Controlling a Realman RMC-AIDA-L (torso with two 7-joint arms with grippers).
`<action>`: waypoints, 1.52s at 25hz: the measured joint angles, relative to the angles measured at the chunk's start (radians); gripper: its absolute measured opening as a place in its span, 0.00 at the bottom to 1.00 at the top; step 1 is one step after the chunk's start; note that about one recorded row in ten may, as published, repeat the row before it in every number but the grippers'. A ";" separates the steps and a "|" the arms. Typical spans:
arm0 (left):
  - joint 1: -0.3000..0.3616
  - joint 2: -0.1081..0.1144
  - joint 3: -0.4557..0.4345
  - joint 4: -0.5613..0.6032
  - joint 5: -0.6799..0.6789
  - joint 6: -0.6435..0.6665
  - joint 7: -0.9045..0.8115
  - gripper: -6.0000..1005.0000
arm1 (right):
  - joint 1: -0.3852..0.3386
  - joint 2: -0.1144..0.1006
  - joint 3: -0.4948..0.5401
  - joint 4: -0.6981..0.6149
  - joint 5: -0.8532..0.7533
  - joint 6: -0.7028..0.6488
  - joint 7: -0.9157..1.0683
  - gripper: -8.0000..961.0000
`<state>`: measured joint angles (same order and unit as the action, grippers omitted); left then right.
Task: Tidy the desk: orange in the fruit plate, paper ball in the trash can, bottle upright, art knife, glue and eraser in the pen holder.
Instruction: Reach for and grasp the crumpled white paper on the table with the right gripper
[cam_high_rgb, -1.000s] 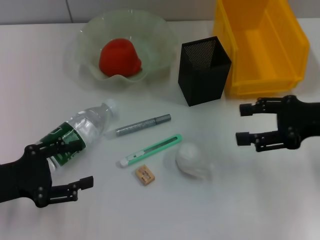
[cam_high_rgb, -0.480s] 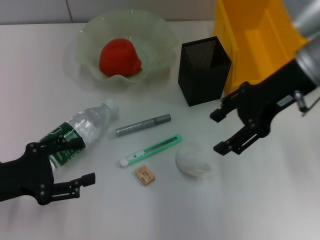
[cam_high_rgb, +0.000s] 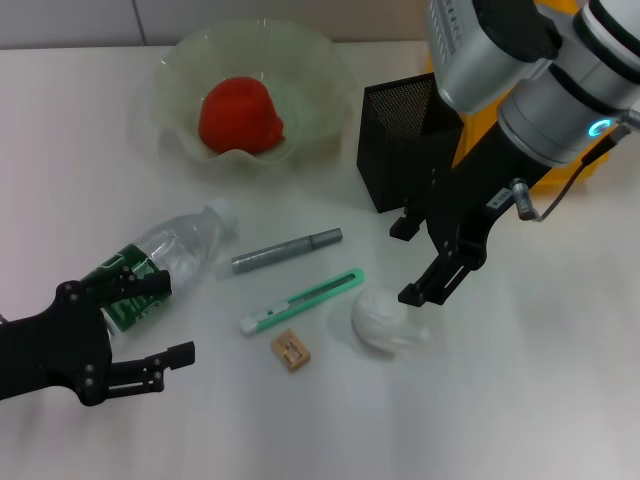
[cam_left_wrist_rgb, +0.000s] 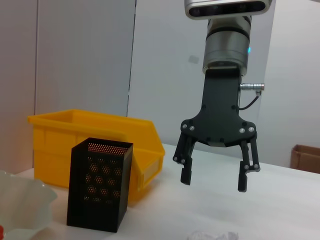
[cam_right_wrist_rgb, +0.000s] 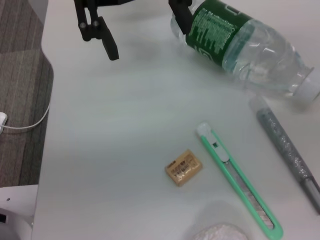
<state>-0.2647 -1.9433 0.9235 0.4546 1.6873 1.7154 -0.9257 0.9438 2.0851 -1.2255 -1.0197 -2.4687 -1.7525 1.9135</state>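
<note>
The orange (cam_high_rgb: 240, 113) looks red and lies in the pale green fruit plate (cam_high_rgb: 180, 70). A bottle (cam_high_rgb: 170, 255) with a green label lies on its side. Beside it lie the grey glue stick (cam_high_rgb: 287, 250), the green art knife (cam_high_rgb: 305, 300) and the tan eraser (cam_high_rgb: 289, 350). The white paper ball (cam_high_rgb: 383, 322) sits just under my right gripper (cam_high_rgb: 406, 262), which is open and apart from it. The black mesh pen holder (cam_high_rgb: 405, 150) stands behind. My left gripper (cam_high_rgb: 170, 320) is open by the bottle's base. The yellow trash can (cam_left_wrist_rgb: 75, 130) stands behind the holder.
The right arm crosses over the trash can and part of the pen holder in the head view. Bare white desk lies at the front and right. The desk's edge, with floor and a cable beyond it, shows in the right wrist view.
My right arm has swung in from the right side toward the middle and tilted down, bringing its open gripper next to the paper ball. The left gripper has barely shifted.
</note>
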 joint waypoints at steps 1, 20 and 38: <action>0.000 0.000 0.000 0.000 -0.001 0.001 -0.002 0.81 | 0.000 0.000 -0.002 0.000 0.000 0.001 0.001 0.81; 0.001 0.001 0.000 -0.001 0.000 0.003 -0.005 0.80 | -0.002 0.003 -0.169 0.184 0.089 0.224 -0.037 0.81; 0.007 0.000 0.000 -0.002 0.002 0.004 0.004 0.80 | -0.007 0.004 -0.267 0.252 0.142 0.328 -0.053 0.80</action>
<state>-0.2576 -1.9435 0.9235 0.4524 1.6890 1.7196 -0.9221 0.9366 2.0892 -1.4920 -0.7681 -2.3269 -1.4240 1.8606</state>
